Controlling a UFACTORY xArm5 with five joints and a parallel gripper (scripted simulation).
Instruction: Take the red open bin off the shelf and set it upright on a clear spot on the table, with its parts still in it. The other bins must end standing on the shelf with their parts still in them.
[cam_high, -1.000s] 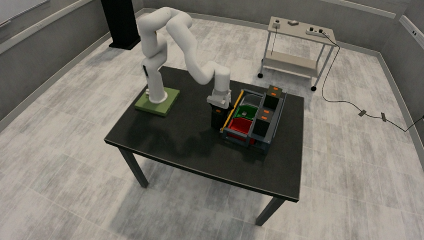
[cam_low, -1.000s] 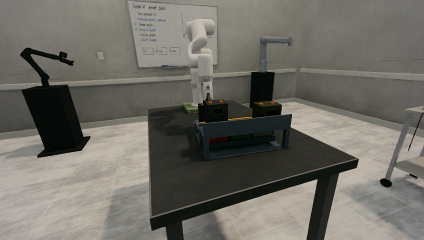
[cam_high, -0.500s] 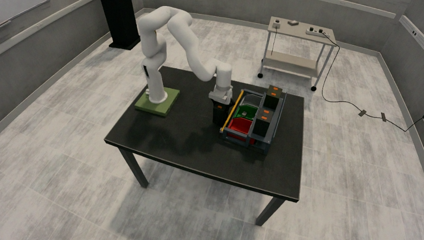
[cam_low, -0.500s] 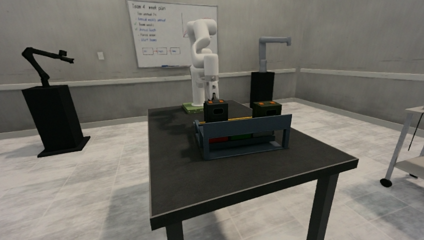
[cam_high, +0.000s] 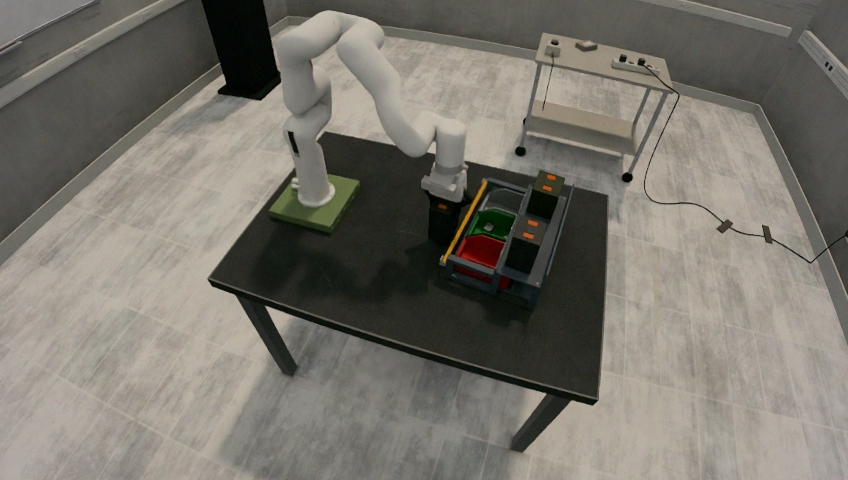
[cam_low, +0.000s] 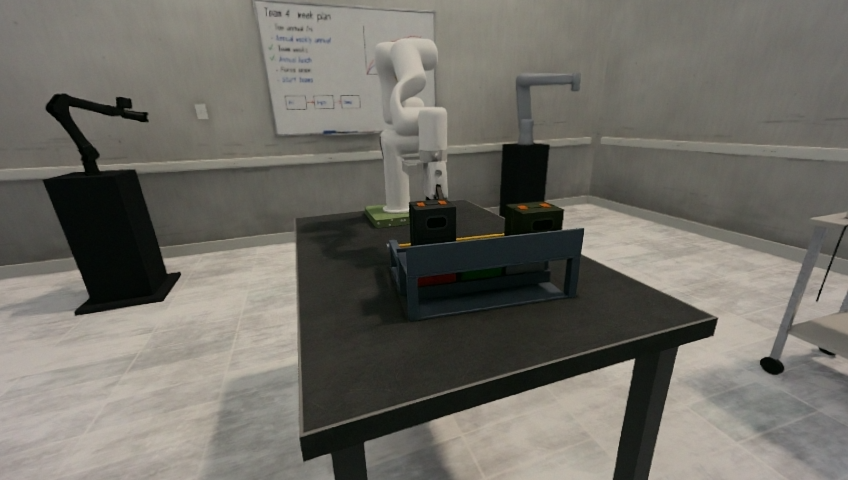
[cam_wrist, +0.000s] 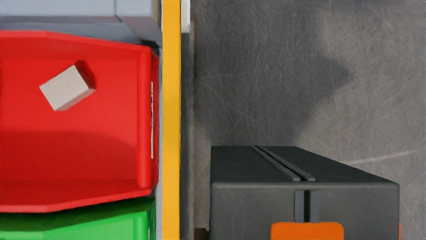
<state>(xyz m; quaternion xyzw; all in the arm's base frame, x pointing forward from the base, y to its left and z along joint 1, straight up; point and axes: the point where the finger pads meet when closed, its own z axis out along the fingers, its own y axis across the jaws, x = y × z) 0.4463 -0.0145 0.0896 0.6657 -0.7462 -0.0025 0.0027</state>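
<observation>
The red open bin sits at the near end of the blue shelf's lower level, behind a yellow front rail. In the wrist view the red bin holds a grey cube. A green open bin stands beside it and also shows in the wrist view. My gripper is shut on a black lidded box with an orange latch, just outside the rail on the table side. I cannot tell whether the box touches the table. My fingers are hidden in the wrist view.
A black lidded box and an olive lidded box stand on the shelf's upper level. A pale bin sits at the lower level's far end. The arm's green base is at the table's left. A cart stands beyond the table.
</observation>
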